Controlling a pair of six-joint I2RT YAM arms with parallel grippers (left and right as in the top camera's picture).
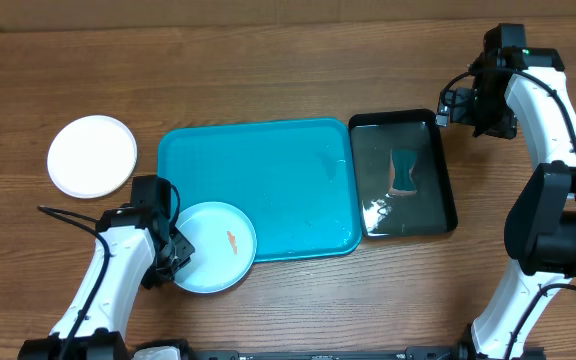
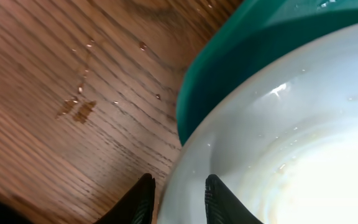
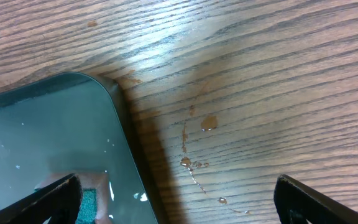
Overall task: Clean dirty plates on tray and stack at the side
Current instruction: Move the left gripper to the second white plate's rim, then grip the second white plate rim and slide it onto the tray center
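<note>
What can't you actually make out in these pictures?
- Overhead: the light blue plate's left rim, hidden under the left arm; whether the left jaws pinch it is unclear.
- Left wrist: most of that plate, cut off by the frame edges.
- Overhead: the teal object in the black tray, blurred by glare.
- Right wrist: most of that tray, cut off at left and bottom.

An orange smear (image 1: 231,242) is shown on the pale blue round plastic plate (image 1: 208,265), against the turquoise rectangular plastic tray (image 1: 268,160).
</note>
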